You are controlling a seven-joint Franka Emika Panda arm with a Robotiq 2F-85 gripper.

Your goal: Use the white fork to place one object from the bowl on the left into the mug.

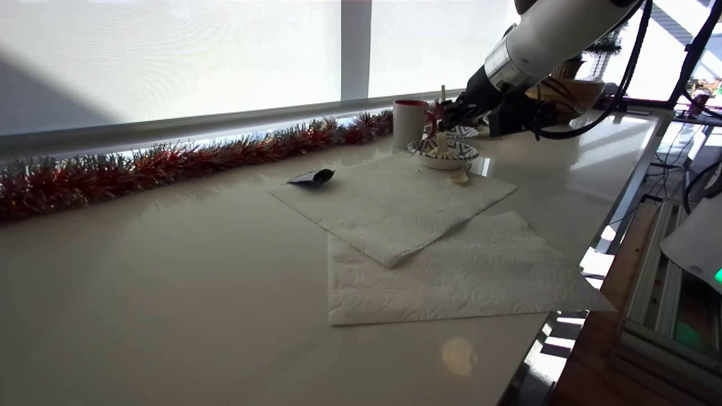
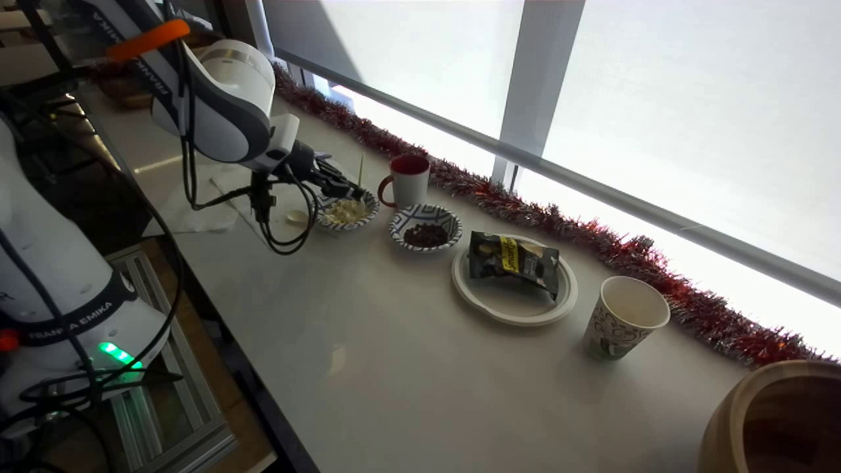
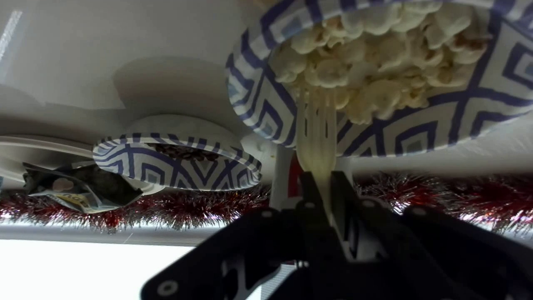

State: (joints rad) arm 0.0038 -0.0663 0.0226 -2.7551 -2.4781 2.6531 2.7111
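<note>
The white fork (image 3: 317, 146) points down, tines into a blue-and-white patterned bowl (image 3: 408, 133) of popcorn (image 3: 387, 62). Its tine tips meet the popcorn at the near side; I cannot tell whether a piece is speared. My gripper (image 3: 321, 177) is shut on the fork's handle, just above the bowl. In both exterior views the handle (image 1: 443, 93) (image 2: 361, 169) sticks up above the gripper (image 1: 444, 121) (image 2: 359, 194). The mug (image 2: 409, 185), white with a red inside and red handle, stands upright beside the bowl (image 1: 443, 163). It is partly hidden behind the fork in the wrist view (image 3: 282, 179).
A second patterned bowl (image 2: 427, 213) holds dark pieces beside the mug. Further along are a white plate (image 2: 506, 309) with a snack bag (image 2: 516, 259), a paper cup (image 2: 624, 318) and a wooden bowl (image 2: 729, 420). Paper towels (image 1: 389, 208), a spoon (image 1: 458, 177) and tinsel (image 1: 237, 152) lie around.
</note>
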